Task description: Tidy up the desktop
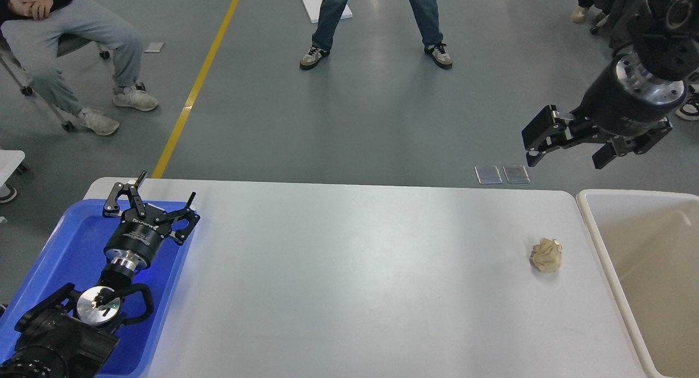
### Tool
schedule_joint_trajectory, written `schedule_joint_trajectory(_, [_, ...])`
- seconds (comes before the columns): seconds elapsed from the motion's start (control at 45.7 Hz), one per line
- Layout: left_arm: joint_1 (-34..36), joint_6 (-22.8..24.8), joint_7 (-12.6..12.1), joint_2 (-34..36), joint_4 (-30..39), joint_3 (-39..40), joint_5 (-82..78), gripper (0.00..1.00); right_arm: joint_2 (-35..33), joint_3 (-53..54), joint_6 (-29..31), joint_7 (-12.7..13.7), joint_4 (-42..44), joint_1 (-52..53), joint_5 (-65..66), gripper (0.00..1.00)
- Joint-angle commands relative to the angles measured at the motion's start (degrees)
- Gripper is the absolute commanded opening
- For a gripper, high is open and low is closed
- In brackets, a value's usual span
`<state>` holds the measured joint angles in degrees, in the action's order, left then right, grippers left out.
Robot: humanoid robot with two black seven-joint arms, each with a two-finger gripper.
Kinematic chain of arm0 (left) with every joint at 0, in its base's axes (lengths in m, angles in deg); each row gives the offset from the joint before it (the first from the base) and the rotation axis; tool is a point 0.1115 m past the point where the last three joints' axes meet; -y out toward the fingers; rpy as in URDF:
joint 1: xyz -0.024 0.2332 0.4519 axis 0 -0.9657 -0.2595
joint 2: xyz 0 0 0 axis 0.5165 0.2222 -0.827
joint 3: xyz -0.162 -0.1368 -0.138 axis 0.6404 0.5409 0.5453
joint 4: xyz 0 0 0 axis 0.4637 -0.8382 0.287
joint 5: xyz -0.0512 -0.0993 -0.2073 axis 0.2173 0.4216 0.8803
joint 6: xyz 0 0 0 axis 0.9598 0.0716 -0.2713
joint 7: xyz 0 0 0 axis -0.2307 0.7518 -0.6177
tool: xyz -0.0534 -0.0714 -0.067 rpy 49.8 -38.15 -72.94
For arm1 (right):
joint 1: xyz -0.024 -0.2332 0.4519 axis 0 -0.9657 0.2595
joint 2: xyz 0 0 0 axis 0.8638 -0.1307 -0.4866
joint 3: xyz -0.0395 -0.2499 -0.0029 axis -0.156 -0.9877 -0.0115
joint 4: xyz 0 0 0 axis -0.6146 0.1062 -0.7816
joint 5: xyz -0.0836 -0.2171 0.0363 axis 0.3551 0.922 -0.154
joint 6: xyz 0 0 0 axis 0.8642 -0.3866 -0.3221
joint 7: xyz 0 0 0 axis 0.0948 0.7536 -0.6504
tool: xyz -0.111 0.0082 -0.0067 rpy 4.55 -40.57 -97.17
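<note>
The table (349, 279) fills the lower part of the head view, a plain white-grey top with rounded corners, running from the blue tray (60, 258) at its left end to the cream bin (595, 230) at its right. My left arm comes in at the bottom left corner and lies over the tray, its left tool (153, 195) above the tray's far rim with the two fingers spread apart and nothing between them. On the right part of the table, near the bin but not touching it, lies a crumpled paper ball (546, 255), tan in colour, alone on the bare surface and well apart from both tools. The bin stands just beside the table's right edge; what shows of its inside looks bare, though its near end is cut off by the frame. Higher up on the right, my right tool (568, 146) hangs in the air beyond the table's far edge, its black fingers apart and holding nothing. On the grey floor (382, 121) behind lie two small clear plates (502, 174), a yellow line (199, 80) runs away at the left, one person (377, 17) stands at the middle and another (65, 45) sits at the far left.
</note>
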<state>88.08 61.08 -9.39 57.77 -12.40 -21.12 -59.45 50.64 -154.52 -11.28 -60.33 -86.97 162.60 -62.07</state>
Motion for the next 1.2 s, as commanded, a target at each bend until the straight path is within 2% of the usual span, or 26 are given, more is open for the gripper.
schedule_joint_trajectory(0.0, [0.00, 0.00, 0.00, 0.00, 0.00, 0.00, 0.00, 1.00, 0.32, -0.19, -0.56, 0.14, 0.34, -1.12, 0.34, 1.00])
schedule_joint_trajectory(0.438, [0.00, 0.00, 0.00, 0.00, 0.00, 0.00, 0.00, 1.00, 0.50, 0.25, -1.09, 0.05, 0.43, -1.74, 0.78, 1.00])
schedule_joint_trajectory(0.876, [0.00, 0.00, 0.00, 0.00, 0.00, 0.00, 0.00, 1.00, 0.06, 0.95, -15.49, 0.05, 1.65, -12.01, 0.78, 1.00])
schedule_joint_trajectory(1.182, [0.00, 0.00, 0.00, 0.00, 0.00, 0.00, 0.00, 1.00, -0.56, 1.04, -20.51, 0.05, 6.40, -21.94, 0.69, 1.00])
